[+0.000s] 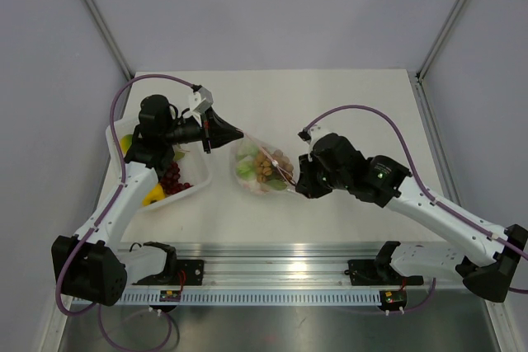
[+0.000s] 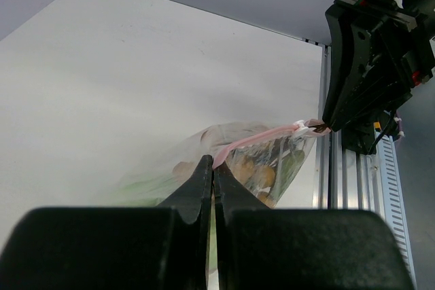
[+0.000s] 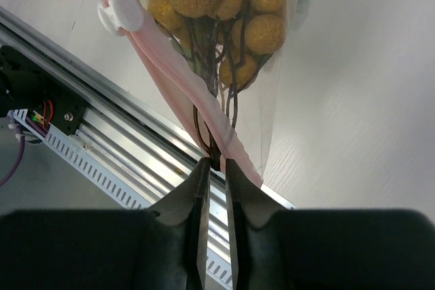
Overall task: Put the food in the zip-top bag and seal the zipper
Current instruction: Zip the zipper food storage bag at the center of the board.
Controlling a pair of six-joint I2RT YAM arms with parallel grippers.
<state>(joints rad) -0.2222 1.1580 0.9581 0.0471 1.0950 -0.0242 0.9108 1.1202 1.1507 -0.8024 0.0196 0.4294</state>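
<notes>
bag (image 1: 256, 189) mid-table between the arms, food (image 1: 266, 167) inside | left gripper (image 2: 213, 162) clamped on pink strip (image 3: 168, 76), left end | right gripper (image 3: 216, 164) fingers narrowly parted at right end (grip unclear) | floppy, slippery film: hold the stiffer strip

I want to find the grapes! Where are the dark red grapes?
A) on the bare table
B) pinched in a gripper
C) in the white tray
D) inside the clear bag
C: the top view shows the grapes lying inside the white tray, beside a yellow piece, and not in the bag.
</notes>
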